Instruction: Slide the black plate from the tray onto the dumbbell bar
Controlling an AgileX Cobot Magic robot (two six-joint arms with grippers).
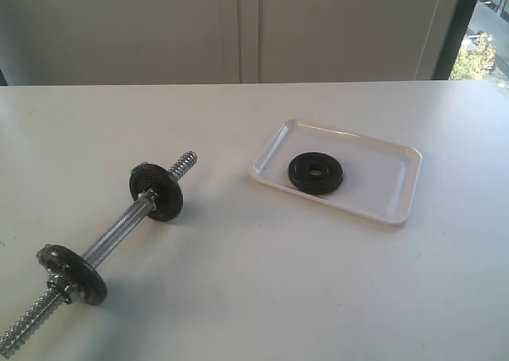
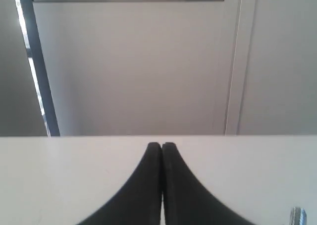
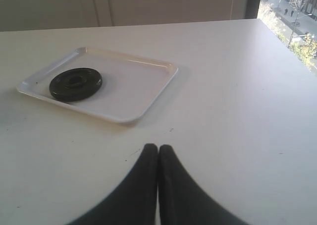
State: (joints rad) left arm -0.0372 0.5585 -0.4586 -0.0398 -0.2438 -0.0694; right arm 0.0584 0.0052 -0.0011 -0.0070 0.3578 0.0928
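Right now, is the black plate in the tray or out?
In: the black plate lies flat inside the tray.

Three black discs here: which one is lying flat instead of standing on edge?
The black plate in the tray: it lies flat, hole up. The far disc and near disc stand on edge on the dumbbell bar.

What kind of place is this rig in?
Probably an upper-floor office or lab: plain white table, pale door panels behind it, window looking down on a street with trees.
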